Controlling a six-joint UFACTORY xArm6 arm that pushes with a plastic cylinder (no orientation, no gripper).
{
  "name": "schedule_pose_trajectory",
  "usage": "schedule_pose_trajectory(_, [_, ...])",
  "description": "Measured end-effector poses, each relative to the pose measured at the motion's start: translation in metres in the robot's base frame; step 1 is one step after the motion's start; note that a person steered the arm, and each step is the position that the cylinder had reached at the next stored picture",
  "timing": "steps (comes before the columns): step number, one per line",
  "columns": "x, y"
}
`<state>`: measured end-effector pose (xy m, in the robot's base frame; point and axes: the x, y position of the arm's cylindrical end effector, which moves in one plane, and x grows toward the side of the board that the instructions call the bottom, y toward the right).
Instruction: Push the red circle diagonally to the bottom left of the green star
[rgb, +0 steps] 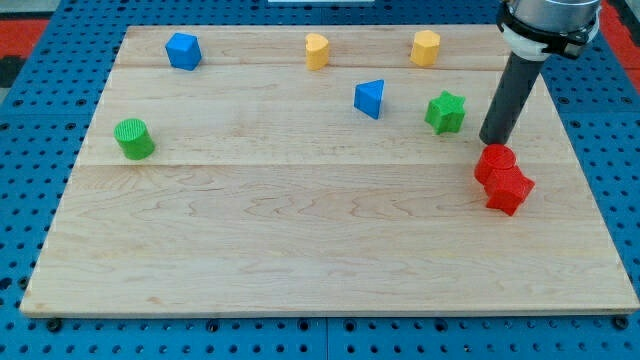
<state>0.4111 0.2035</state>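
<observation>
Nearest us: two red plastic blocks touching, red star-like block (510, 188) at 4 o'clock of red circle (494, 161). Our tip (493, 141) at circle's 12 o'clock edge, seemingly touching. No fingers on rod, so nothing apart or clamped. Green star (446, 111) at 10 o'clock of circle, near. Pale wooden bench (300, 250) also carries green cylinder (133, 138), blue triangular block (369, 98).

You see a pale wooden board (300, 240) of jointed planks, its grain running left to right. It rests on a blue perforated surface (30, 200). Red areas (40, 30) show at both top corners. Lighting is even and soft.
</observation>
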Motion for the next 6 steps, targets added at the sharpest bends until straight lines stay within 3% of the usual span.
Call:
schedule_pose_trajectory(1, [0.000,0.032])
schedule_pose_trajectory(2, [0.026,0.053])
schedule_pose_trajectory(3, [0.057,0.033])
schedule_pose_trajectory(5, [0.048,-0.066])
schedule_pose_trajectory(6, [0.076,-0.044])
